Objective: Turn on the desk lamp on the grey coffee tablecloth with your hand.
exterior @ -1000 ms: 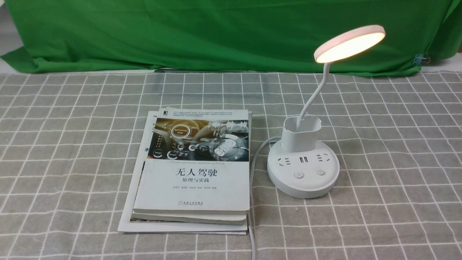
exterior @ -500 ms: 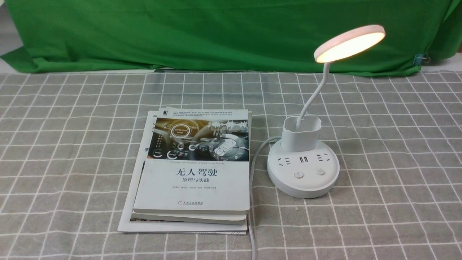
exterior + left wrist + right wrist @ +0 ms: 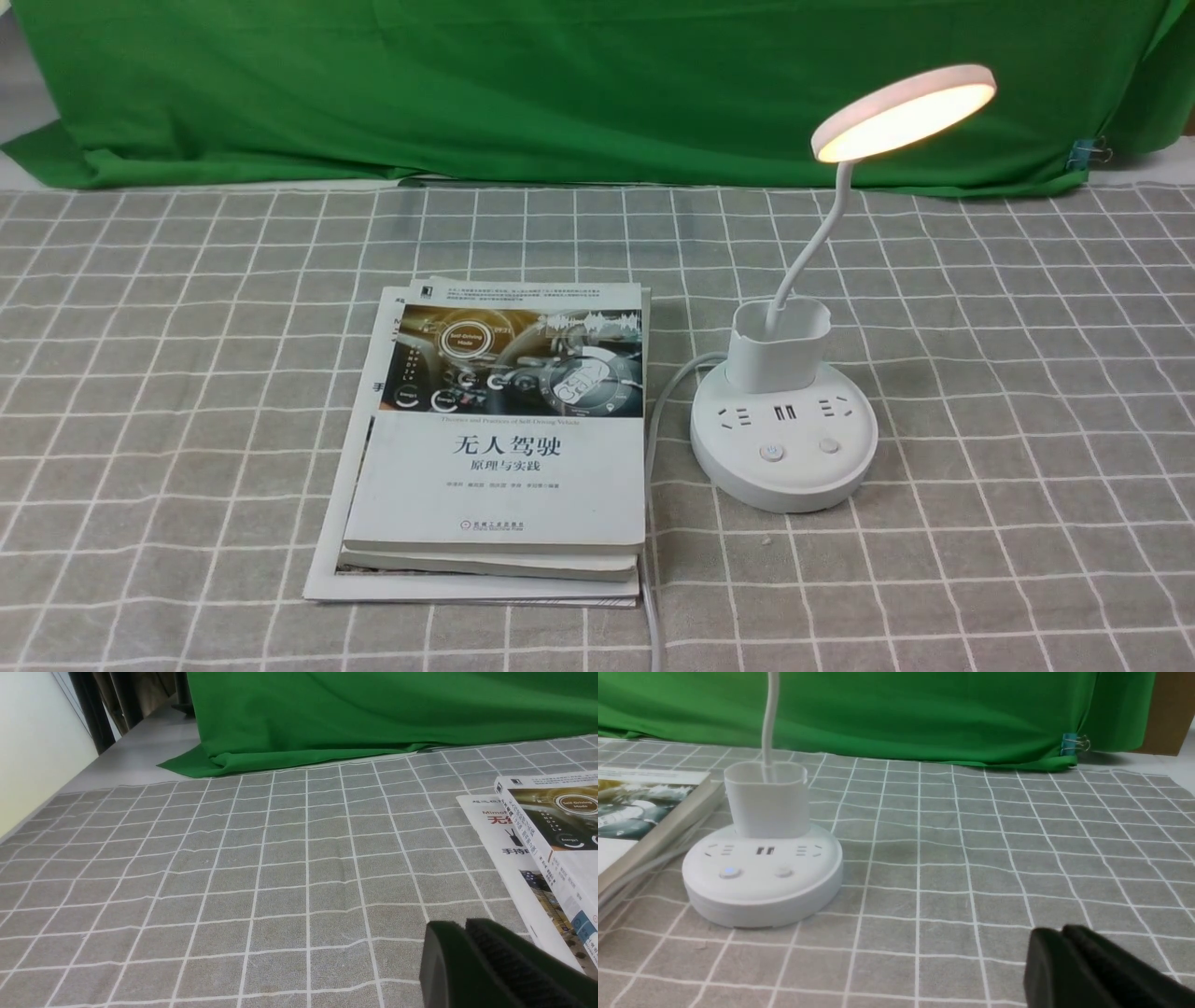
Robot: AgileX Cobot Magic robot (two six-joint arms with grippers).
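The white desk lamp (image 3: 784,439) stands on the grey coffee tablecloth (image 3: 1027,373), right of centre. Its round disc head (image 3: 904,110) glows warm. Its base has sockets and two buttons; the left button (image 3: 729,872) shows a blue light. The lamp base also shows in the right wrist view (image 3: 761,872). My right gripper (image 3: 1062,933) is slightly open and empty, low over the cloth, well away from the base. My left gripper (image 3: 465,926) is shut and empty over the cloth, beside the books. Neither arm shows in the front view.
A stack of books (image 3: 504,439) lies left of the lamp, with the lamp's white cord (image 3: 653,439) running between them toward the front edge. A green backdrop cloth (image 3: 560,84) hangs at the back, with a clip (image 3: 1088,151) at its right.
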